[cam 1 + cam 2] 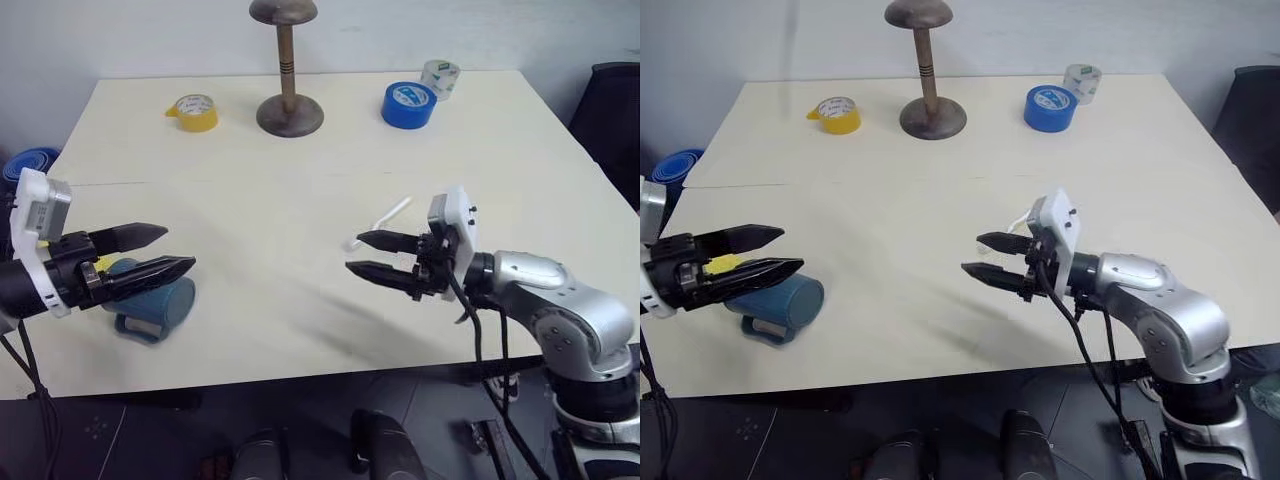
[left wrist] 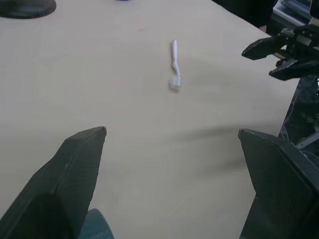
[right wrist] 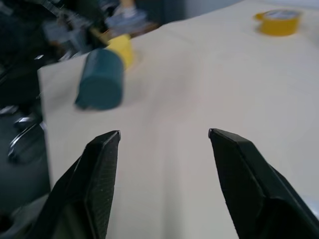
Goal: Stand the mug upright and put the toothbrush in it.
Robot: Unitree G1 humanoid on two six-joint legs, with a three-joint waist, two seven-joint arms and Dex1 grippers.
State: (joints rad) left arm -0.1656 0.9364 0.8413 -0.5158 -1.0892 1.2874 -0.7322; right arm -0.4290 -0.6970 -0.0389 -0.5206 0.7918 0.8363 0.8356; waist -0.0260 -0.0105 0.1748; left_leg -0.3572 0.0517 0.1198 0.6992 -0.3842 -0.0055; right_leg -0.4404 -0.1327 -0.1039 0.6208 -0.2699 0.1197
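Cream tabletop [image 1: 300, 300]: mug [image 1: 150, 300] lies on its side, toothbrush [image 1: 383, 220] loose; left end effector [image 1: 170, 252] and right end effector [image 1: 368, 255] both spread, empty; next, righting the mug needs a grasp.

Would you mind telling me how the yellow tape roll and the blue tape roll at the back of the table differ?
The yellow tape roll is smaller and lower; the blue tape roll is wider and taller. The yellow one lies on the robot's left of the wooden stand, the blue one on its right, beside a small whitish roll. Both lie flat on the table, holes upward.
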